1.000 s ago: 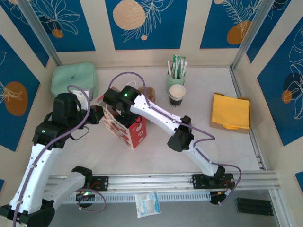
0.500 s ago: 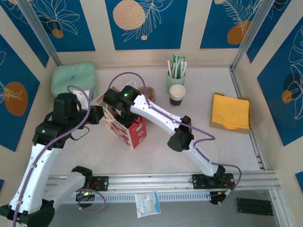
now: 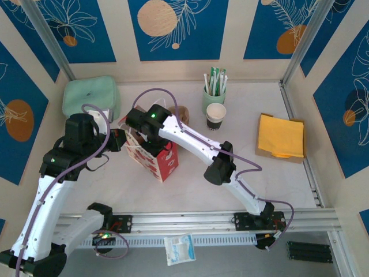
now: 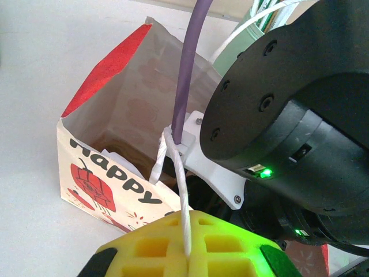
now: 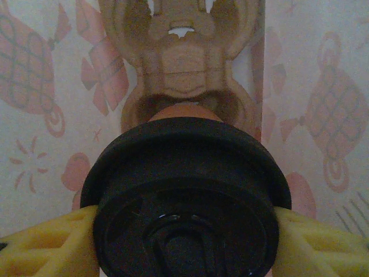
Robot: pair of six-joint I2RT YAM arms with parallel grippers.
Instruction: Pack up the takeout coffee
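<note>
Grip status: the right end effector (image 5: 184,245) is clamping the takeout coffee (image 5: 184,196). Its yellow fingers (image 5: 43,245) are pressing on the cup at 9 and 3 o'clock in the right wrist view, just under the black lid (image 5: 184,144). The cup is sitting upright inside the paper gift bag (image 3: 163,160). The printed bag walls are showing on both sides of it, and a brown cardboard insert (image 5: 181,63) is lying beyond it at 12 o'clock. Whether the cup is touching that insert cannot be told.

The left end effector (image 4: 187,254) is pinching the bag's white handle cord (image 4: 180,184), with the pads together and the cord running up from between them. In the top view it is working at the bag's 9 o'clock side.

The bag is standing on the worktop (image 3: 242,173) with its mouth open, at 9 o'clock from the worktop's centre. The right arm (image 3: 190,138) is reaching into the mouth from 4 o'clock.

A mint-green cup of sticks (image 3: 214,95) is standing at 12 o'clock on the worktop. A black-sided paper cup (image 3: 216,115) is standing just beside it at its 6 o'clock. Yellow napkins (image 3: 281,135) are lying at 3 o'clock, and a mint-green pouch (image 3: 89,97) is lying at 10 o'clock.
</note>
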